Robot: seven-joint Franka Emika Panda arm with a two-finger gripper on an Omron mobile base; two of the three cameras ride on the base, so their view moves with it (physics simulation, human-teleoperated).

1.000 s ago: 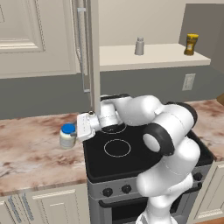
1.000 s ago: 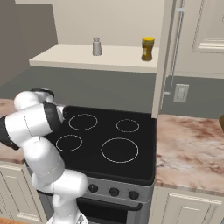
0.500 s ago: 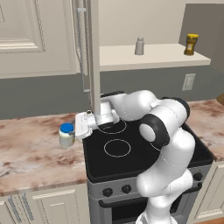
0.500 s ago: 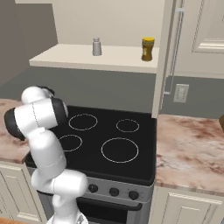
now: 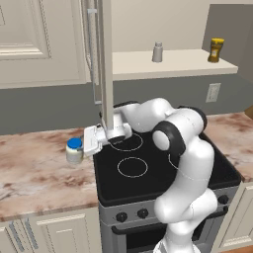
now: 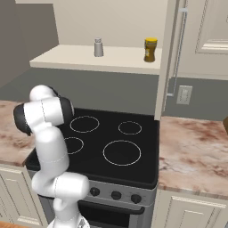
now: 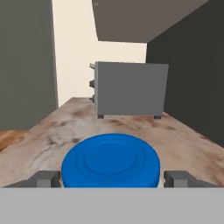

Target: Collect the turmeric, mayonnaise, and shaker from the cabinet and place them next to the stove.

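Observation:
The mayonnaise (image 5: 74, 150), a white jar with a blue lid, stands on the marble counter just left of the stove (image 5: 153, 180). My gripper (image 5: 83, 145) reaches it from the right and is open. In the hand view the blue lid (image 7: 110, 160) sits between the fingertips (image 7: 46, 178), with a small gap on each side. The grey shaker (image 5: 157, 52) (image 6: 98, 47) and the yellow turmeric (image 5: 215, 50) (image 6: 150, 49) stand on the cabinet shelf (image 5: 168, 65). The cabinet door (image 5: 105, 49) (image 6: 167, 58) hangs open above the stove's back left corner.
A grey box-shaped appliance (image 7: 130, 89) stands on the counter beyond the jar. A wall outlet (image 5: 213, 92) (image 6: 183, 94) sits right of the stove. Marble counter (image 5: 34, 183) (image 6: 196, 151) runs on both sides of the black cooktop (image 6: 142, 151).
The arm's upper links have swung and turned above the cooktop while the hand has stayed beside the jar. The mayonnaise has moved slightly on the counter.

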